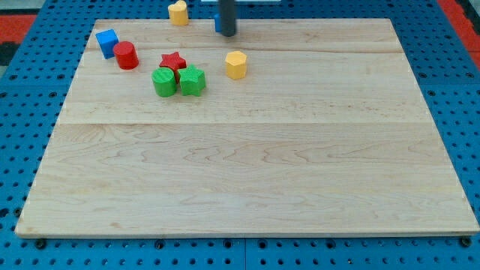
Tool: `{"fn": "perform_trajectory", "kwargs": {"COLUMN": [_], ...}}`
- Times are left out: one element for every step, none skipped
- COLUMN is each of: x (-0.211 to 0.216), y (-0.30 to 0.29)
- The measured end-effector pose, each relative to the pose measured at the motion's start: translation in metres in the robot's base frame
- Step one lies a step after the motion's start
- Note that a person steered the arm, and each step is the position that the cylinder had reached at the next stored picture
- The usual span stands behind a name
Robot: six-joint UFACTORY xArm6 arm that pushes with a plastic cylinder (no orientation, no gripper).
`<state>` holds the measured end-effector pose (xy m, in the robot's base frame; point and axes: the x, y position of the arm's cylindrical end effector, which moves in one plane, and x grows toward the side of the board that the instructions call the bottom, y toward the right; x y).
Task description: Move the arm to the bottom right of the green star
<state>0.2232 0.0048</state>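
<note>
Near the view's top, just right of centre-left, the dark rod comes down into frame; my tip [227,34] sits on the board near its top edge. No jaws on this rig, just a plain rod, so nothing is held. A blue block [217,22] is right behind the rod on its left side, mostly hidden; shape can't be made out, and I can't tell whether the tip touches it.

Wooden board [255,172]: pale planks, visible grain, smooth, lying on a blue pegboard surface [22,150] with a regular hole pattern.

Green star [192,80]: matte plastic, lobed outline, flat top, in the board's upper-left area. It touches the green cylinder [164,82] on its left, and the red star [173,61] sits just above the pair, touching or nearly so. My tip is well up and to the right of the green star, not at its bottom right.

Yellow hexagon-like block [236,64] stands alone right of the green star, below the tip, apart from both. Red cylinder [126,55] and blue cube [107,42] sit close together toward the board's top-left corner. Another yellow block [178,13] is at the top edge, left of the rod; probably heart-shaped, but the view is too small to be sure.
</note>
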Motion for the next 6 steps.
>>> {"fn": "perform_trajectory", "kwargs": {"x": [0.009, 0.033, 0.044, 0.074, 0.145, 0.2], "y": [0.015, 0.001, 0.043, 0.109, 0.08, 0.01]}}
